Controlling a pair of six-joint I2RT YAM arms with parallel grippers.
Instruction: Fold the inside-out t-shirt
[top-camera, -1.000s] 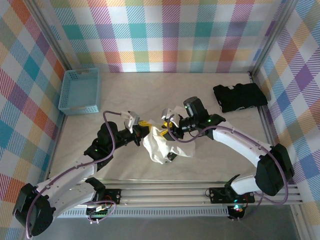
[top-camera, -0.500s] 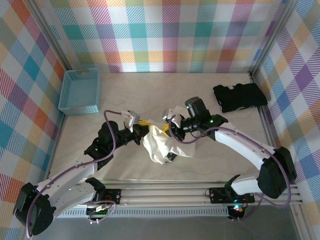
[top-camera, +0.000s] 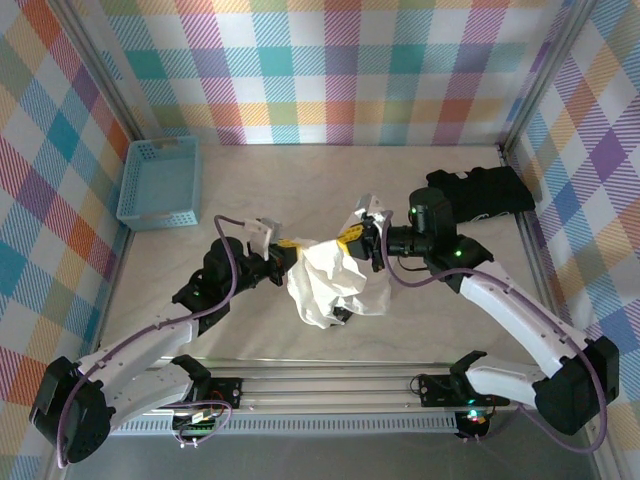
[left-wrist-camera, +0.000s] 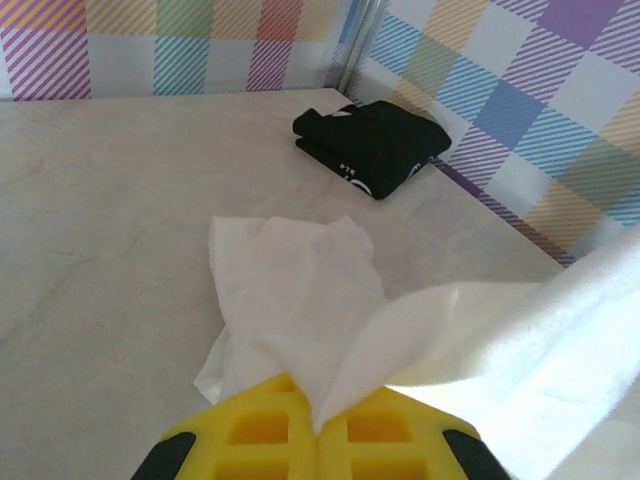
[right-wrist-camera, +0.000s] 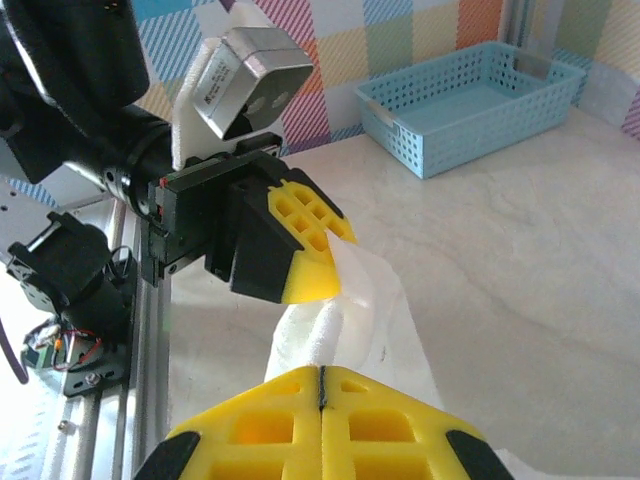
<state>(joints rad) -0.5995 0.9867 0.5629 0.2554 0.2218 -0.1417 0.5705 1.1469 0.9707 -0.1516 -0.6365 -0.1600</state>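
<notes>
The inside-out t-shirt (top-camera: 330, 285) is a crumpled white bunch at the middle of the table, its upper edge lifted and stretched between both grippers. My left gripper (top-camera: 292, 247) is shut on the left end of that edge. In the left wrist view its yellow jaws (left-wrist-camera: 320, 420) pinch the white cloth (left-wrist-camera: 300, 280), which fans away over the table. My right gripper (top-camera: 350, 240) is shut on the right end. In the right wrist view its jaws (right-wrist-camera: 322, 378) are pressed together with the cloth (right-wrist-camera: 370, 310) running from them to the left gripper (right-wrist-camera: 320, 270) just ahead.
A folded black garment (top-camera: 480, 193) lies at the back right near the wall, also in the left wrist view (left-wrist-camera: 372, 145). A blue basket (top-camera: 160, 182) stands at the back left, and shows far off in the right wrist view (right-wrist-camera: 470, 105). Bare tabletop (top-camera: 300, 190) lies between them.
My right gripper closed on the shirt and drew to the right, away from the left gripper. The shirt's top edge is now pulled wider between them. The left arm barely moved.
</notes>
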